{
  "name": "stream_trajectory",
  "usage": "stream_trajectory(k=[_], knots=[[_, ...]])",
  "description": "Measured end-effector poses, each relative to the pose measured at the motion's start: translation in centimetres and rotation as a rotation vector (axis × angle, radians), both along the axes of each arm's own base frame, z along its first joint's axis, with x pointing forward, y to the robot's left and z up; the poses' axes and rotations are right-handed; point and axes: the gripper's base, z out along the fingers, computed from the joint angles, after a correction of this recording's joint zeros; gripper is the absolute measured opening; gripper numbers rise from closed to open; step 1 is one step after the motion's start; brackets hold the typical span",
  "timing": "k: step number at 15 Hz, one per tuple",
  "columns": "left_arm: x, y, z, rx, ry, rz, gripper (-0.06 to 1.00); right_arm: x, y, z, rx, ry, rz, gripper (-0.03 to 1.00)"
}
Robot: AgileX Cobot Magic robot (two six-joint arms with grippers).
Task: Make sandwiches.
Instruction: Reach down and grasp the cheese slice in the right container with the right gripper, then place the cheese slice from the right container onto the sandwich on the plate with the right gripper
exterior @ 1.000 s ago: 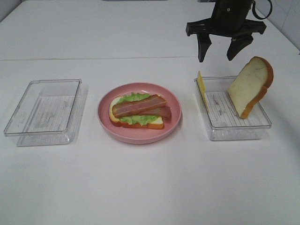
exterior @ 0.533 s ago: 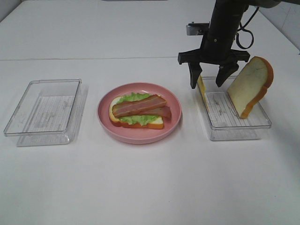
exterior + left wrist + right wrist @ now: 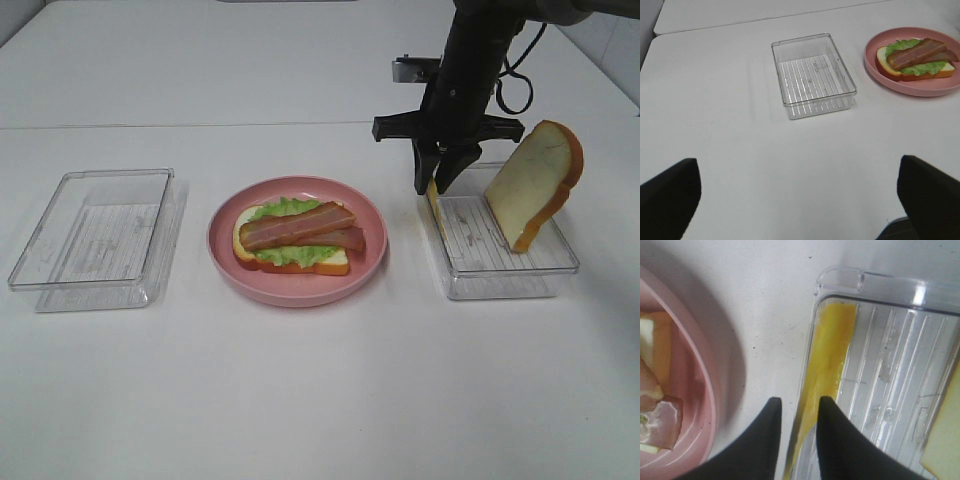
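The right gripper (image 3: 435, 185) hangs over the near-plate wall of the right tray (image 3: 500, 268), its black fingers (image 3: 765, 440) drawn narrow on either side of the cheese slice (image 3: 832, 350). This thin, flat yellow sheet stands on edge against the clear ribbed plastic wall. The fingers do not yet press the cheese but only flank it.

In the same tray, at the other end, a white bread slice (image 3: 530, 185) with an orange-brown crust leans upright and tilted.

On the round, glossy pink plate (image 3: 300, 290) just beside that tray lies the open sandwich (image 3: 340, 262). It has a bread base, ruffled green lettuce (image 3: 290, 255) and two reddish-brown bacon strips (image 3: 297, 225) laid across the top.

A second clear rectangular tray (image 3: 40, 270) sits on the matte white surface (image 3: 320, 400) on the plate's other side. The left gripper (image 3: 800, 200) hovers released, its dark fingers spread wide, with nothing between them.
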Motion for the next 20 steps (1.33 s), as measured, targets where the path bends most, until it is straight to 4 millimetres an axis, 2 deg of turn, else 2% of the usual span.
stream_trajectory(k=[2,3,7,8,10,13,17,19,20], knots=[[0.0,0.0,0.0,0.0,0.0,0.0,0.99,0.0,0.0,0.0,0.0,0.0,0.0,0.07],[0.0,0.0,0.0,0.0,0.0,0.0,0.99,0.0,0.0,0.0,0.0,0.0,0.0,0.02],[0.0,0.0,0.0,0.0,0.0,0.0,0.99,0.0,0.0,0.0,0.0,0.0,0.0,0.02],[0.0,0.0,0.0,0.0,0.0,0.0,0.99,0.3,0.1,0.6,0.006,-0.022,0.0,0.02],[0.0,0.0,0.0,0.0,0.0,0.0,0.99,0.7,0.2,2.3,0.021,-0.073,-0.007,0.02],[0.0,0.0,0.0,0.0,0.0,0.0,0.99,0.3,0.2,6.3,0.064,-0.156,-0.011,0.02],[0.0,0.0,0.0,0.0,0.0,0.0,0.99,-0.6,1.0,8.8,0.161,-0.175,-0.019,0.02],[0.0,0.0,0.0,0.0,0.0,0.0,0.99,-1.7,2.6,9.8,0.182,-0.183,0.016,0.02],[0.0,0.0,0.0,0.0,0.0,0.0,0.99,-2.8,4.3,10.2,0.169,-0.186,0.063,0.02]])
